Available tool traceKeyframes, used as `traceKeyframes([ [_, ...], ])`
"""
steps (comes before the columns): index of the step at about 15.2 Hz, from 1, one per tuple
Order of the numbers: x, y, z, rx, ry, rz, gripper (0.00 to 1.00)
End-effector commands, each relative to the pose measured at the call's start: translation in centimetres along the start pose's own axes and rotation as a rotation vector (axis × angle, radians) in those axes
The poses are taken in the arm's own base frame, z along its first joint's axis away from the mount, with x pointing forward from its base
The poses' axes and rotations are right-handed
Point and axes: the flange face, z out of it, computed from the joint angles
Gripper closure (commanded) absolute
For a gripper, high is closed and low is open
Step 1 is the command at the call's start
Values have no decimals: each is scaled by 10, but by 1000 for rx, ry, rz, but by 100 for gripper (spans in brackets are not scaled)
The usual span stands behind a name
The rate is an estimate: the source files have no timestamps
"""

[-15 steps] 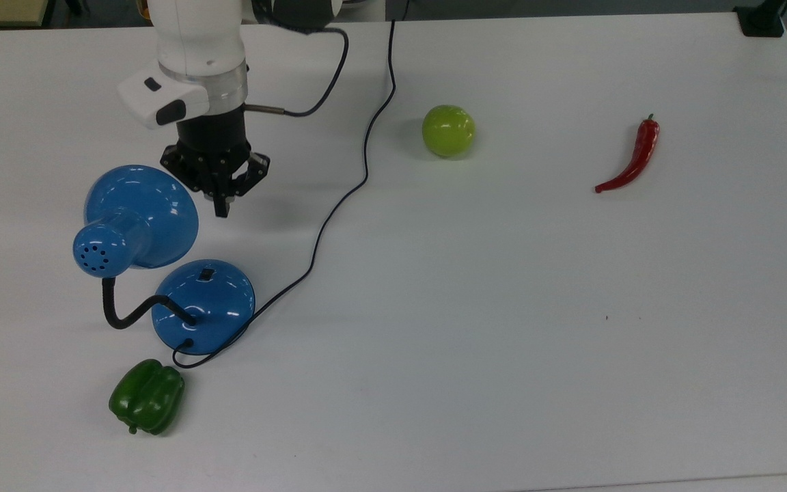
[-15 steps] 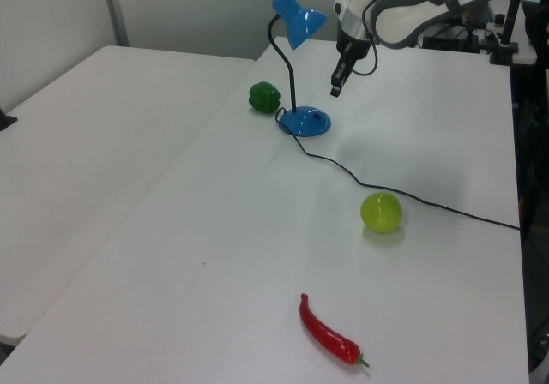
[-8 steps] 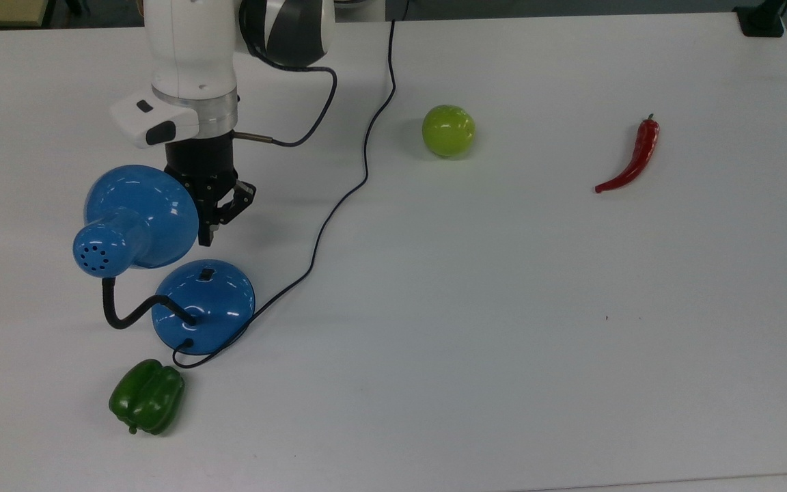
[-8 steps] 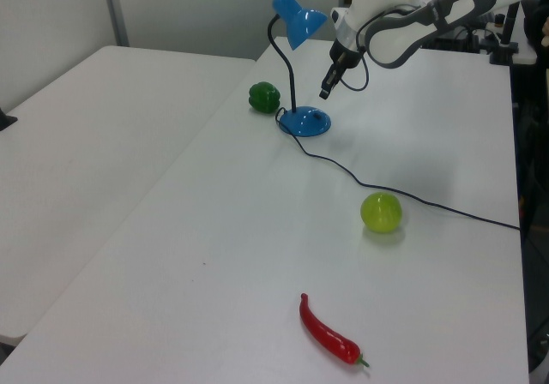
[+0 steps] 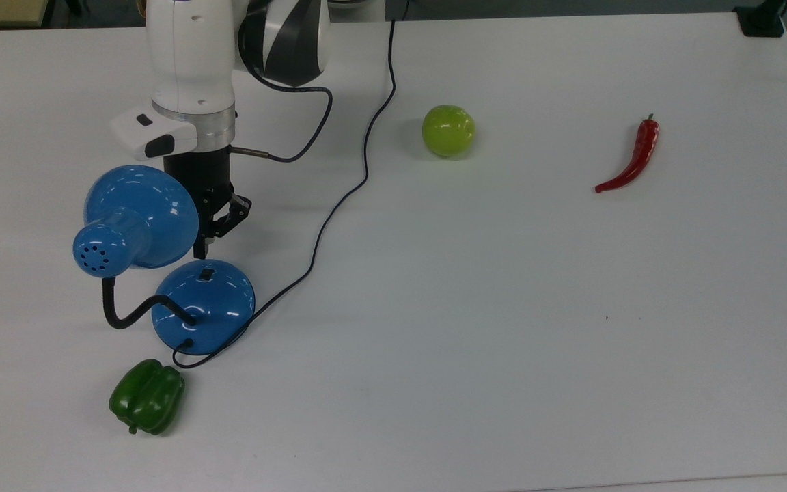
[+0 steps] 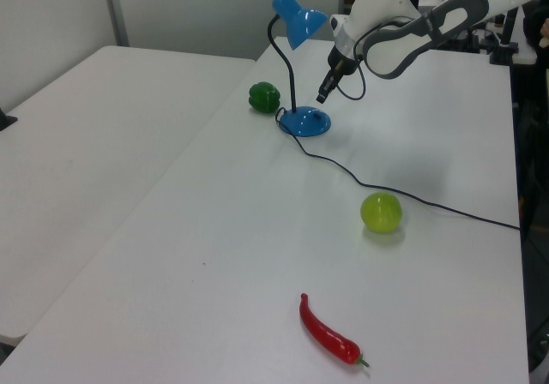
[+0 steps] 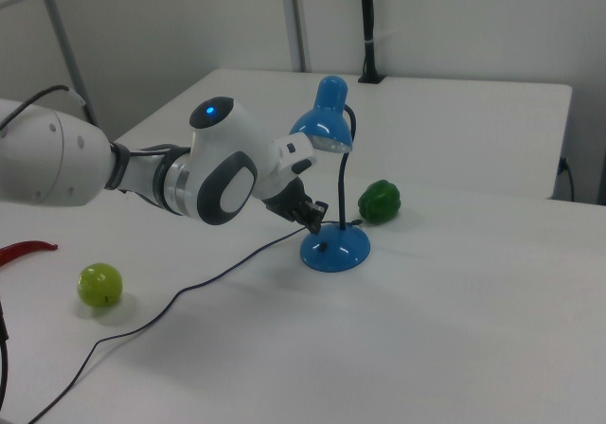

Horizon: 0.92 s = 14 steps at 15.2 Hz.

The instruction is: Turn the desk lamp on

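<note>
I log: lamp (image 5: 203,305) glossy blue, neck and cord black; bell pepper (image 5: 147,397) dark green; apple (image 5: 448,130) yellow-green; chilli (image 5: 631,160) red; table (image 5: 503,307) white; arm (image 5: 192,61) white, gripper (image 5: 205,236) black.

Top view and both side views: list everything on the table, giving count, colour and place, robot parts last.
desk lamp: one, blue with black gooseneck, top view's left side, switch on its base.
lamp cord: one, black, runs from the base to the top view's upper edge.
bell pepper: one, green, below the lamp base in the top view.
round fruit: one, yellow-green, top view's upper middle.
chilli: one, red, top view's upper right.
table: one, white.
pincer: one, black, shut, just above the lamp base.
</note>
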Motion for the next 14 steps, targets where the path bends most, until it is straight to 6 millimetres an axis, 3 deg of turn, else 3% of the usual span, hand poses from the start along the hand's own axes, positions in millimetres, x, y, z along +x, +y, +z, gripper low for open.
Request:
traceKeyframes([
  [1, -5, 2, 13, -12, 21, -8, 100],
  [14, -14, 4, 39, -25, 36, -9, 100],
])
